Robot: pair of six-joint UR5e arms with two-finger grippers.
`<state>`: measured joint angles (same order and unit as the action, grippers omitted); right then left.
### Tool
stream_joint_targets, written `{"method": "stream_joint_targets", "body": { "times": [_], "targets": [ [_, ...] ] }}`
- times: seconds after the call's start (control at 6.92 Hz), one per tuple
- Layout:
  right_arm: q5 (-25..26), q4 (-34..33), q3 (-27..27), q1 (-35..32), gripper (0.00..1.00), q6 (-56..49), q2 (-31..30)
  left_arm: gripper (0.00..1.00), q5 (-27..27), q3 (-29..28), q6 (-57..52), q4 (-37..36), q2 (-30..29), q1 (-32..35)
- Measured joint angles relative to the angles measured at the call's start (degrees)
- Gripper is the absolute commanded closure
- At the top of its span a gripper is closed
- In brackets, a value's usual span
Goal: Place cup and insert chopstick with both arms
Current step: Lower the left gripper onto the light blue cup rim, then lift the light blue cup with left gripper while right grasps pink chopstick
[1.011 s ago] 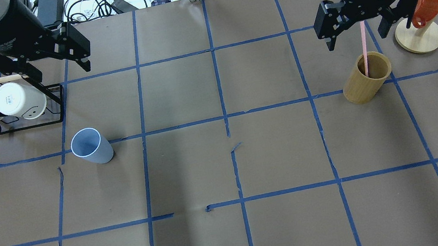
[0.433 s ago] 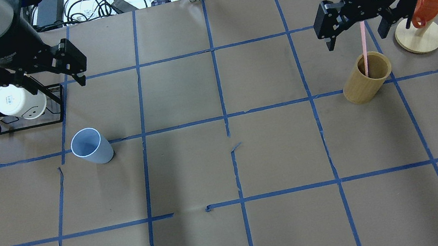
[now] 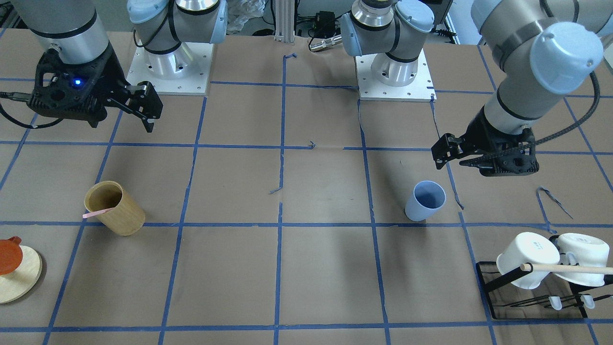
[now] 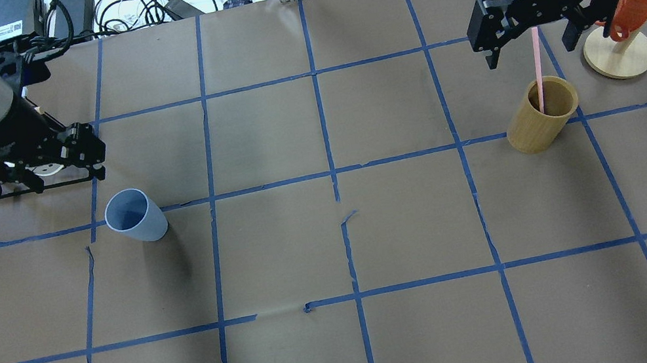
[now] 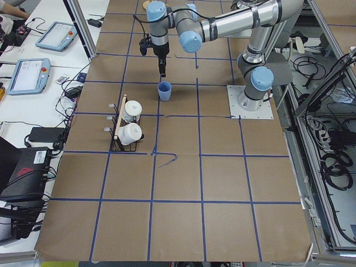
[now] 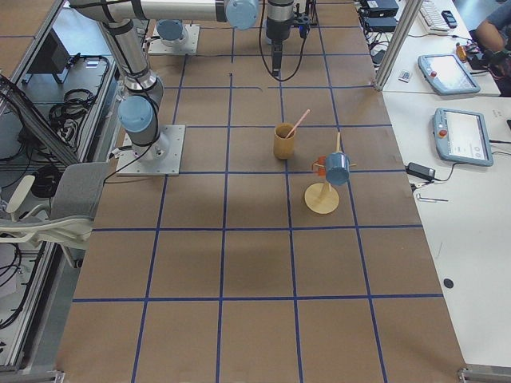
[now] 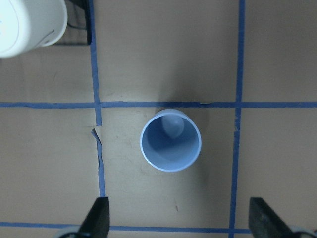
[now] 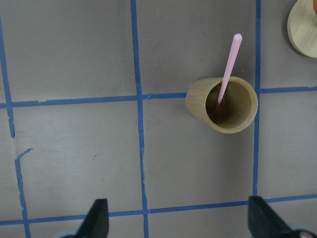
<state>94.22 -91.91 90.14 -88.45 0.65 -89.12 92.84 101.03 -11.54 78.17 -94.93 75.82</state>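
The light blue cup (image 4: pixel 133 216) stands upright on the brown paper, and shows in the front view (image 3: pixel 426 200) and centred in the left wrist view (image 7: pixel 171 140). My left gripper (image 4: pixel 40 181) is open and empty, hovering just behind the cup over the bare paper; its fingertips (image 7: pixel 97 218) frame the cup from above. One pink chopstick (image 4: pixel 538 70) leans in the tan wooden holder (image 4: pixel 541 115), also in the right wrist view (image 8: pixel 229 64). My right gripper (image 4: pixel 530 48) is open and empty high above the paper behind the holder.
A black rack with two white mugs (image 3: pixel 527 261) and a light-wood dowel (image 3: pixel 570 269) stands beside the cup. A round wooden stand (image 4: pixel 619 56) with an orange mug (image 4: pixel 626 11) is next to the holder. The paper has small tears (image 4: pixel 346 217).
My left arm has swung down and towards the cup, and now covers most of the mug rack. My right gripper has shifted slightly towards the holder. Both stay open.
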Motion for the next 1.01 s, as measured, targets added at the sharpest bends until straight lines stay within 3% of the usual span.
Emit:
{"method": "stream_joint_targets", "body": {
  "times": [0.29, 0.58, 0.72, 0.87, 1.01],
  "targets": [
    [0.39, -5.70, 0.05, 0.26, 0.00, -1.98, 2.47, 0.05, -1.73, 2.56, -0.22, -5.61, -2.76, -1.17],
    [1.64, -8.98, 1.19, 2.49, 0.00, -4.20, 4.19, 0.00, -2.79, 5.11, -0.95, -13.50, -6.78, -1.33],
    [1.87, -13.98, 3.61, 4.09, 0.00, -6.17, 5.33, 0.00, -2.82, 6.60, -1.10, -15.10, -8.07, -1.45],
    [2.06, -21.58, 7.66, 5.12, 0.00, -9.65, 6.10, 0.27, -2.74, 7.56, -1.19, -15.59, -8.60, -1.57],
    [2.29, -28.38, 11.28, 5.60, 0.00, -12.44, 6.42, 0.99, -2.65, 8.00, -1.21, -15.64, -8.80, -1.60]
  ]
}}
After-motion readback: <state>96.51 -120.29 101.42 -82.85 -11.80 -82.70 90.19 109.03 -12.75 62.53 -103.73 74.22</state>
